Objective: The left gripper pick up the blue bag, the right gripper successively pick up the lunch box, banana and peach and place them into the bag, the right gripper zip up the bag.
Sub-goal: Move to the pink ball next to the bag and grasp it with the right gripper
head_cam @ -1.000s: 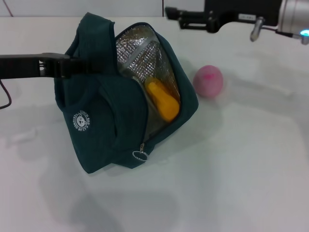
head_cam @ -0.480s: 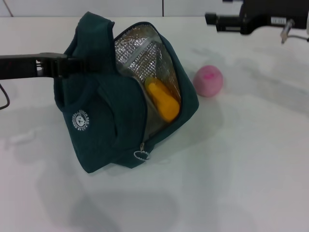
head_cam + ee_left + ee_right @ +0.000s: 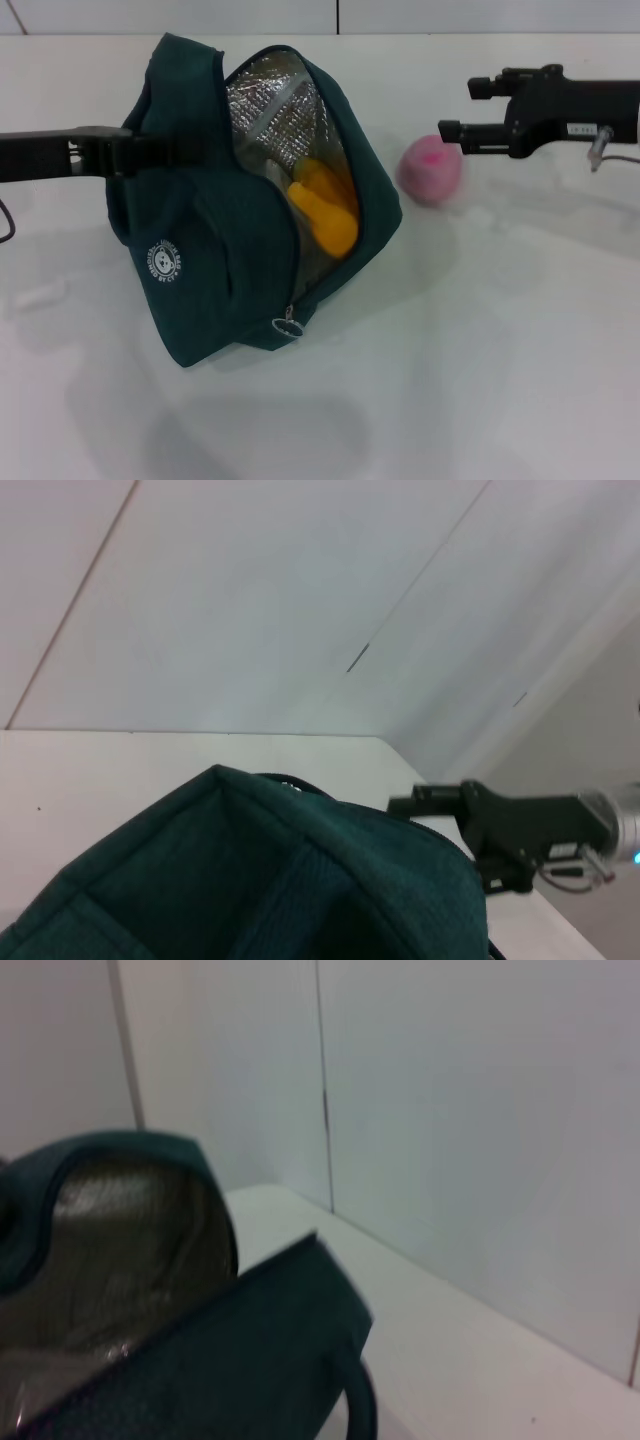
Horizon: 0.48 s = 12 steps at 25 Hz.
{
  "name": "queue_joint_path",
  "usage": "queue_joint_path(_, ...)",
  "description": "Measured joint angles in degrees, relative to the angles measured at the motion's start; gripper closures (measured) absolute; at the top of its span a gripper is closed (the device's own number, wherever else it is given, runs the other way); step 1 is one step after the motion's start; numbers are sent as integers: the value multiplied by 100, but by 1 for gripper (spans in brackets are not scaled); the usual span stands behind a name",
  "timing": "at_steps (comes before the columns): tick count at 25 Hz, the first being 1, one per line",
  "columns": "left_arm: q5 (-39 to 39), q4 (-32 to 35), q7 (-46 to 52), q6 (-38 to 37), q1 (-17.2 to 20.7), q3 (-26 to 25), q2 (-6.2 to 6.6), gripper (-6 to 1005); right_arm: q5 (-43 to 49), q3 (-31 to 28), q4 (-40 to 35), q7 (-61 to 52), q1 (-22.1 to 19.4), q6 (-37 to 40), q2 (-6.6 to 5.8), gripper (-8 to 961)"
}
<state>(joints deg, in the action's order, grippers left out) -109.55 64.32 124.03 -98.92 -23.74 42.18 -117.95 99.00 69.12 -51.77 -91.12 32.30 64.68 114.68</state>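
Note:
The blue bag (image 3: pixel 215 250) hangs tilted over the white table, its mouth open and its silver lining showing. My left gripper (image 3: pixel 150 150) comes in from the left and is shut on the bag's top edge. The yellow banana (image 3: pixel 322 210) lies inside the opening. The pink peach (image 3: pixel 430 170) sits on the table just right of the bag. My right gripper (image 3: pixel 460 108) is open and empty, hovering just above and right of the peach. The lunch box is not visible. The bag also fills the lower part of the left wrist view (image 3: pixel 250 880) and the lower left of the right wrist view (image 3: pixel 250 1340).
The white table (image 3: pixel 480 350) spreads bare in front of and to the right of the bag. A zipper pull ring (image 3: pixel 289 327) hangs at the bag's lower front. A white wall stands behind the table. A black cable (image 3: pixel 8 225) lies at the left edge.
My right gripper has swung down, ending beside the peach. The bag has shifted slightly left in my left gripper.

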Motion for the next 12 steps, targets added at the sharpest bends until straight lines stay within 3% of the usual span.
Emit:
queue_joint_path(3, 0, -7, -45, 18, 28, 0, -9, 963, 10, 5, 88, 199, -85, -47, 60, 193)
queue_joint_path(12, 0, -18, -46, 29, 12, 0, -18, 963, 42, -125, 802, -89, 281, -174, 10, 159)
